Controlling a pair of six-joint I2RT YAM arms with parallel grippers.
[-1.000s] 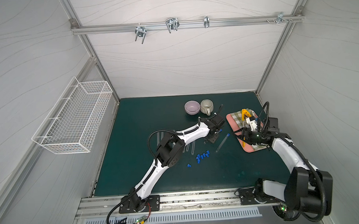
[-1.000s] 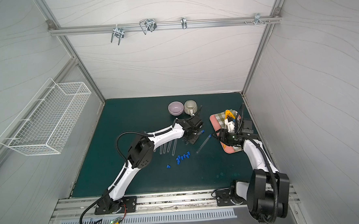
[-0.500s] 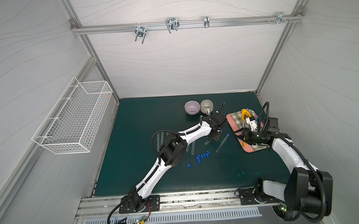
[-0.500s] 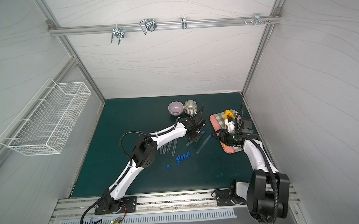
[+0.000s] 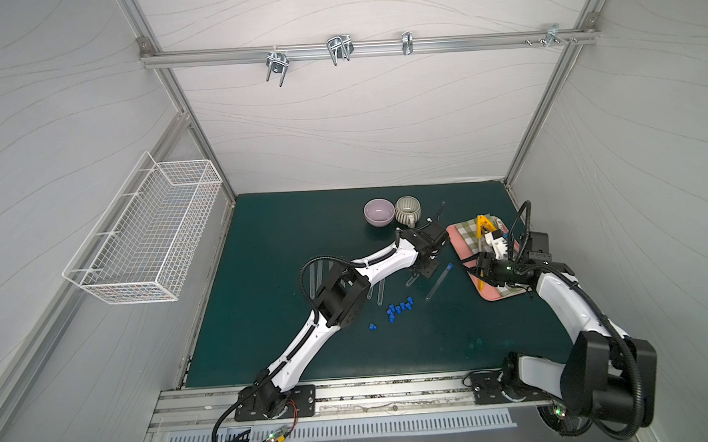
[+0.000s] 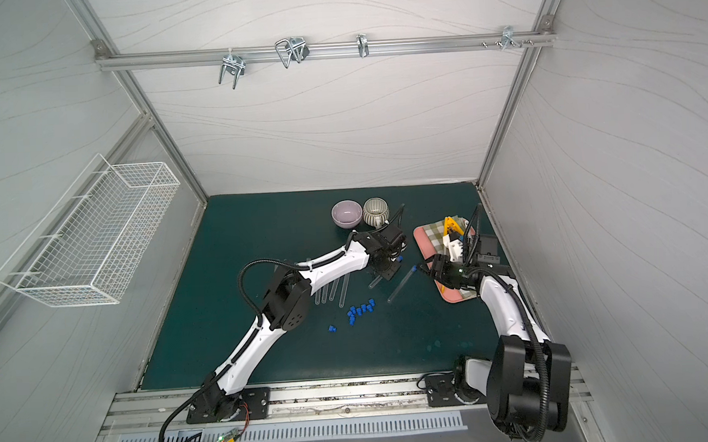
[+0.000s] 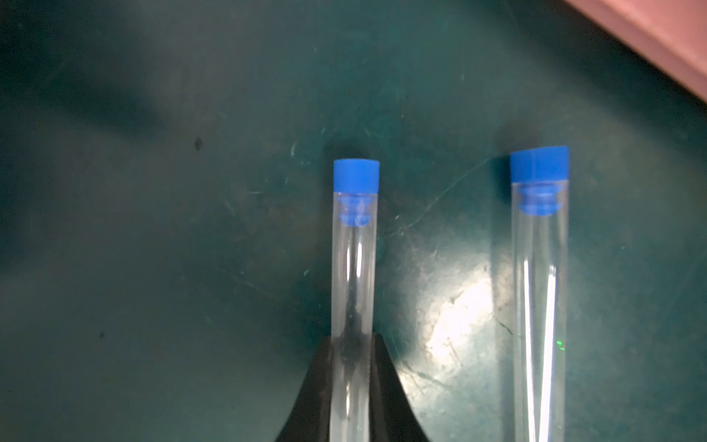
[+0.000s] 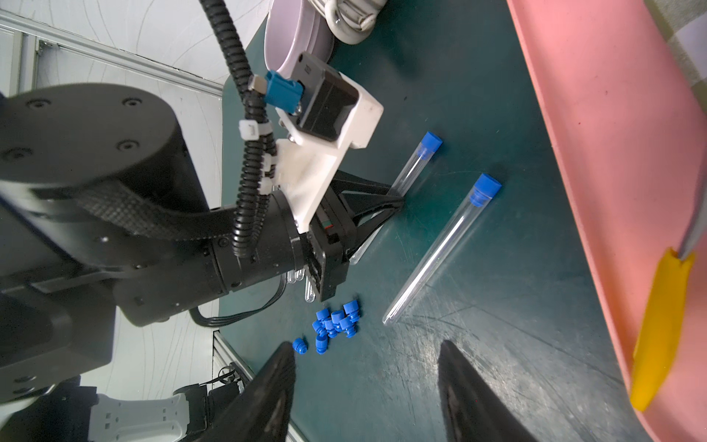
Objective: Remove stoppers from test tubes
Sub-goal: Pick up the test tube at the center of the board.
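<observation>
My left gripper (image 7: 352, 340) is shut on a clear test tube (image 7: 352, 275), gripping it partway along. The bright blue stopper (image 7: 356, 176) still sits in that tube's mouth. A second stoppered test tube (image 7: 539, 287) lies beside it on the green mat. In a top view the left gripper (image 5: 423, 268) is just left of this second tube (image 5: 439, 283). My right gripper (image 8: 366, 344) is open and empty, hovering near the pink tray's edge. Several loose stoppers (image 8: 334, 321) form a pile on the mat. Several empty tubes (image 5: 381, 291) lie by the left arm.
The pink tray (image 5: 461, 241) with a checked cloth and yellow-handled tools (image 5: 483, 223) sits at the right. A lilac bowl (image 5: 379, 212) and a striped cup (image 5: 407, 209) stand behind the left gripper. A wire basket (image 5: 145, 237) hangs on the left wall.
The left gripper shifted slightly toward the back right and closed on the stoppered tube. The right arm has stayed still.
</observation>
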